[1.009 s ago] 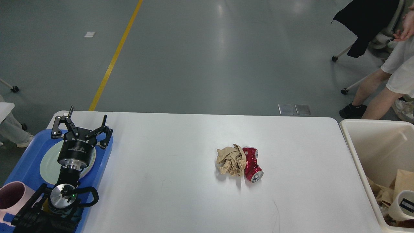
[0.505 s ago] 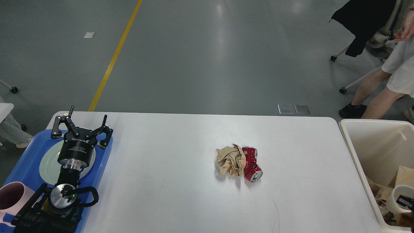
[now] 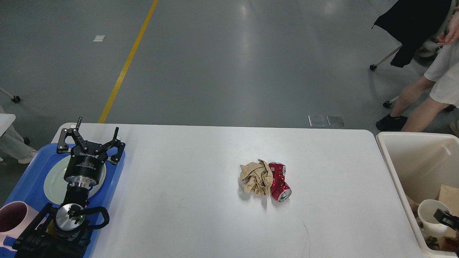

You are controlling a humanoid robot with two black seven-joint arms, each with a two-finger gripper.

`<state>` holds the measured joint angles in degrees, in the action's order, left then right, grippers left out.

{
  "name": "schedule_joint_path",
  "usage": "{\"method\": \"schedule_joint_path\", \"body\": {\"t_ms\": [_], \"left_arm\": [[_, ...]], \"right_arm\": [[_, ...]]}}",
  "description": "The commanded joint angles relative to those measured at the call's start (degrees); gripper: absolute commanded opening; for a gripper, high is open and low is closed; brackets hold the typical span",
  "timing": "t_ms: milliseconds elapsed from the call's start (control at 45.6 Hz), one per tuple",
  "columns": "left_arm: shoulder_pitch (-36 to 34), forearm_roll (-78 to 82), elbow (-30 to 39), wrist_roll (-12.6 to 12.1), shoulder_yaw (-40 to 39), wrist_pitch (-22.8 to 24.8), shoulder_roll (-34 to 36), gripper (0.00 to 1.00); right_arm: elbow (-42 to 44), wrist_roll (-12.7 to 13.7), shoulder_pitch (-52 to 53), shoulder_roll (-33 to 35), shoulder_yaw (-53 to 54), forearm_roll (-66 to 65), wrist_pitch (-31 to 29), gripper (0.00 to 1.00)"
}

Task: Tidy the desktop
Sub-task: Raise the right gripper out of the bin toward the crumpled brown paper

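The desktop (image 3: 200,222) fills the lower half of my head view, long axis running nine to three o'clock, its rounded far corners toward twelve. At three o'clock the cream bin (image 3: 405,168) butts against its edge; at nine the blue tray (image 3: 25,182) overlaps its corner.

My left gripper (image 3: 94,134) hangs over the tray's pale plate (image 3: 52,182), fingers spread and holding nothing. My right gripper (image 3: 446,218) only pokes in at four o'clock over the bin, beside a white cup (image 3: 428,213); I cannot tell whether it grips the cup or has let go.

Near the desktop's centre the crumpled brown paper (image 3: 255,178) touches the crushed red can (image 3: 279,182), which lies with its open end toward five o'clock. I judge that a grab at one could knock the other, and the can might roll or skid off.
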<state>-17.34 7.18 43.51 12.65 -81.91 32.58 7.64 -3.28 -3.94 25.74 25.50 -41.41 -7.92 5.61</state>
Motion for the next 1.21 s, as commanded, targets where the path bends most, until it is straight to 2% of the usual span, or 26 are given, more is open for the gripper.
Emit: {"method": "schedule_joint_path", "body": {"t_ms": [0,241,351,439,527,592,724,921,1031,1185], "left_arm": [[0.0,0.0,0.0,0.0,0.0,0.0,0.0,0.97],[0.0,0.0,0.0,0.0,0.0,0.0,0.0,0.97],[0.0,0.0,0.0,0.0,0.0,0.0,0.0,0.97],[0.0,0.0,0.0,0.0,0.0,0.0,0.0,0.97],[-0.1,0.0,0.0,0.0,0.1,0.0,0.0,0.97],[-0.1,0.0,0.0,0.0,0.1,0.0,0.0,0.97],[-0.1,0.0,0.0,0.0,0.0,0.0,0.0,0.97],[-0.1,0.0,0.0,0.0,0.1,0.0,0.0,0.97],[0.0,-0.1,0.0,0.0,0.1,0.0,0.0,0.97],[0.0,-0.1,0.0,0.0,0.1,-0.1,0.0,0.97]], "right_arm": [[-4.5,0.3,3.1,4.5,-0.1,-0.3,-1.2,1.0],[-20.8,0.4,15.9,17.4,-1.1,-1.6,-6.3,1.0],[-29.4,0.9,24.3,22.7,-3.4,-6.6,-8.2,1.0],[-36.9,2.4,33.0,26.0,-7.0,-10.6,-11.1,1.0],[-44.5,5.2,43.1,27.2,-13.5,-12.9,-14.7,1.0],[-50.2,6.6,52.9,26.5,-21.5,-13.5,-17.7,1.0],[-57.0,6.9,67.5,22.1,-30.8,-13.2,-25.6,1.0],[-59.5,7.4,78.2,10.3,-35.1,-12.8,-46.6,1.0],[-68.6,7.4,87.5,6.6,-35.1,-12.7,-50.2,1.0],[-80.4,7.5,98.7,0.6,-35.4,-6.7,-50.3,1.0]]}}
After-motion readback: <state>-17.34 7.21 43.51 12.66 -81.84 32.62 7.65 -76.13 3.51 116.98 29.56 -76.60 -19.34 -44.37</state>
